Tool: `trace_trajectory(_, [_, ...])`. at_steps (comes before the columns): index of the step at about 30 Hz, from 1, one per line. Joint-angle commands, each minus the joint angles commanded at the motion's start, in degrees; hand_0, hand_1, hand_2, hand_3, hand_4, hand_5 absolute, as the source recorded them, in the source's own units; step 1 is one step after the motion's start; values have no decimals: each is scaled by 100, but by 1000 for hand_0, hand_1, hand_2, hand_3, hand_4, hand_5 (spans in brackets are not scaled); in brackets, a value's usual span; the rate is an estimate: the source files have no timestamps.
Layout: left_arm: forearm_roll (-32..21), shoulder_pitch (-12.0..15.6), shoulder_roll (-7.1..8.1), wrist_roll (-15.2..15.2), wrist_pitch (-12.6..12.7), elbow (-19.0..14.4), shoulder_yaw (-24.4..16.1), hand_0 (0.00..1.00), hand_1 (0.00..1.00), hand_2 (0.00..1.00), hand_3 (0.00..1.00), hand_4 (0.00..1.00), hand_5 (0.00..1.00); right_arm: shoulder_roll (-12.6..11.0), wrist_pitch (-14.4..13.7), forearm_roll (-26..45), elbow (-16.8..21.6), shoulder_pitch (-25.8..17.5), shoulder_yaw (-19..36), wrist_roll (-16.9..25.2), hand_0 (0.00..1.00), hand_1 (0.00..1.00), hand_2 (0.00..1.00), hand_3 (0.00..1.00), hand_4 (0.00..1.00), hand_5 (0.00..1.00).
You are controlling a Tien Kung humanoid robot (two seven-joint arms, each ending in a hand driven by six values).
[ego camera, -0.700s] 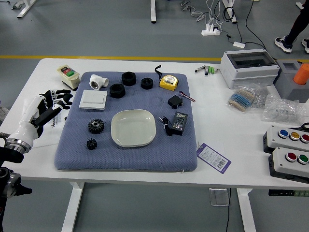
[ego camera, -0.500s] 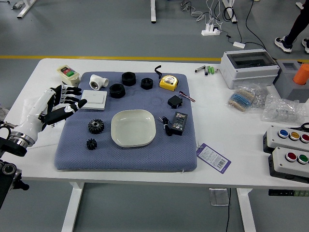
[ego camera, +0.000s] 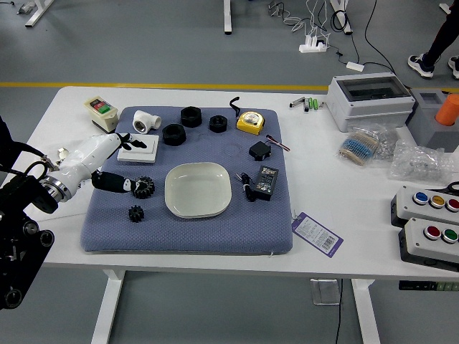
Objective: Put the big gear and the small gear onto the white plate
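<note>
The left hand reaches in over the mat's left side, fingers spread, holding nothing; its thumb tip is at the left edge of the big black gear, and whether they touch I cannot tell. Below that gear the small black gear lies on the mat. The white plate, with nothing on it, sits right of both gears. No right hand shows.
A blue mat lies under these things. Behind the plate are black rings, a white switch box and a tape measure. A black adapter lies right of the plate. A person's legs show at the top right.
The left hand has come down beside the big gear. More of its arm shows. The gears and plate have not moved.
</note>
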Motion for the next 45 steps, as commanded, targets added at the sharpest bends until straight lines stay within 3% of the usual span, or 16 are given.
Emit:
trace_trajectory(9, [36, -535, 21, -29, 146, 711, 625, 669, 701, 756, 659, 958, 151, -18, -11, 17, 0, 1, -16, 7, 701, 724, 767, 595, 827, 684])
trace_trajectory(20, [156, -833, 36, -37, 139, 1081, 1124, 664, 699, 748, 639, 950, 133, -19, -17, 27, -1, -25, -46, 12, 702, 724, 767, 593, 826, 684])
trace_trajectory(45, [298, -1164, -94, -63, 174, 1857, 1359, 660, 685, 736, 618, 938, 120, -18, -16, 54, 2, -41, -79, 4, 701, 725, 767, 593, 826, 684])
